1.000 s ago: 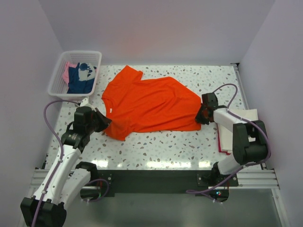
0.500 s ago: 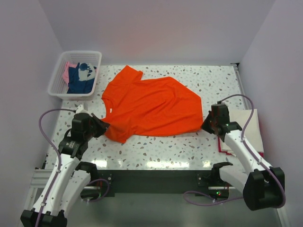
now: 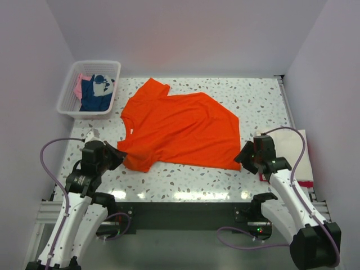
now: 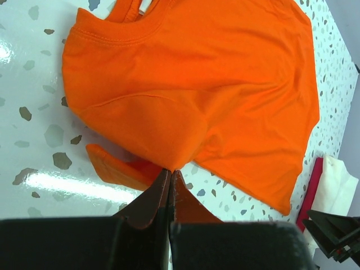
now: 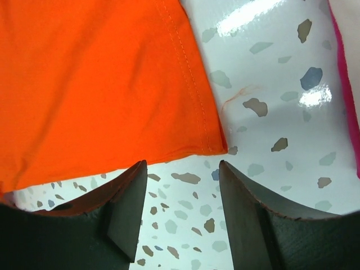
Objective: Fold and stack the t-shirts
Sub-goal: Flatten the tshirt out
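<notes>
Orange t-shirt (image 3: 180, 129) spread flat on speckled table (image 3: 185, 177), collar toward 9 o'clock. Left gripper (image 3: 119, 155) touches its 8 o'clock corner. Right gripper (image 3: 242, 158) sits just beside the 4 o'clock hem corner (contact unclear). White mesh basket (image 3: 64, 93) at 10 o'clock holds navy t-shirt (image 3: 94, 94) and pink t-shirt (image 3: 80, 84).

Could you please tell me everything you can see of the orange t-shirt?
The orange t-shirt is plain, bright, soft-looking cloth with stitched collar and hems. It lies spread, mostly flat, on the speckled table, collar to the left, bottom hem to the right. The cloth by its near sleeve is bunched and pinched in the shut left gripper. The open right gripper hovers by the near hem corner without touching it.
</notes>
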Motion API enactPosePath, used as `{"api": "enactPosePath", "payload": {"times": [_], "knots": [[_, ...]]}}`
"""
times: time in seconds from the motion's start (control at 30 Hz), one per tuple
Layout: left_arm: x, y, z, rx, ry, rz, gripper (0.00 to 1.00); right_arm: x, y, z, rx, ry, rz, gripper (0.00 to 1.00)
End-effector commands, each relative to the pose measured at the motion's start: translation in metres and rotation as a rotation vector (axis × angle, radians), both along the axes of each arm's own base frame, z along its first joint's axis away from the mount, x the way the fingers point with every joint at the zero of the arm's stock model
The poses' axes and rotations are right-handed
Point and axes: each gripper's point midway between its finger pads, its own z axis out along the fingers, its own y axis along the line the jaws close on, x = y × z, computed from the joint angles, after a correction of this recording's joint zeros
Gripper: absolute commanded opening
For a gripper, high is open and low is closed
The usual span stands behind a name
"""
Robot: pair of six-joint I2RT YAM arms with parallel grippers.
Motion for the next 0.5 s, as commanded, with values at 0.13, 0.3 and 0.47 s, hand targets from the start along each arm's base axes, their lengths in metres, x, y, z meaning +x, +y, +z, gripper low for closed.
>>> {"api": "enactPosePath", "payload": {"times": [0.13,0.3,0.47], "knots": [[0.004,0.0,0.008,-0.018,-0.027,0.013,0.0,-0.008,-0.005,-0.03,-0.007,0.087,-0.067,0.56],[0.008,-0.005,0.005,-0.027,-0.023,-0.01,0.0,-0.005,-0.005,-0.043,0.0,0.113,-0.116,0.56],[0.01,-0.006,0.0,-0.03,-0.017,-0.015,0.0,-0.006,-0.007,-0.052,0.002,0.132,-0.143,0.57]]}}
